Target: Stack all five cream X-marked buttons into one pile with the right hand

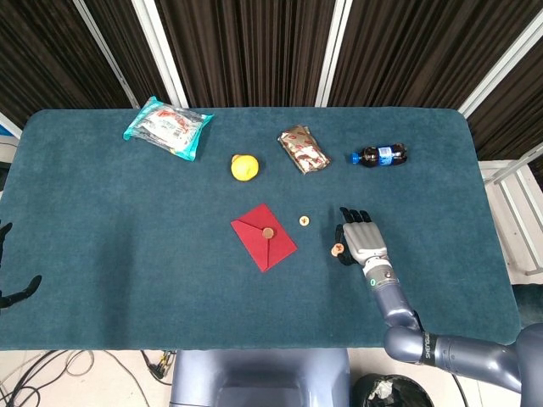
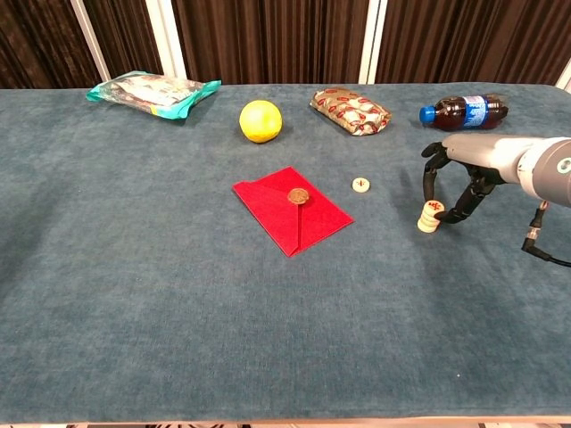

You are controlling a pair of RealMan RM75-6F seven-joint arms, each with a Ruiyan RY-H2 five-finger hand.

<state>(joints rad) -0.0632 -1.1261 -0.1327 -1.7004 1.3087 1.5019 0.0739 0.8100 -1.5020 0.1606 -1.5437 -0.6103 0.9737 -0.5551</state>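
Round cream button pile [image 2: 429, 217] under metallic right hand [image 2: 457, 183]

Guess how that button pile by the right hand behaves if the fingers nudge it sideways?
The button pile is narrow and taller than wide, so it probably topples or shears apart easily. The discs look hard and smooth, so likely slide on each other. The right hand arches over it; a bump could scatter them.

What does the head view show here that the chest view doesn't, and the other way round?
Only the head view shows the left hand at the table's left edge, plus the right forearm back to the robot's base. Only the chest view shows the button pile side-on as several stacked buttons, with the right hand arched over it. Both show the single button, red envelope, lemon, snack packets and cola bottle.
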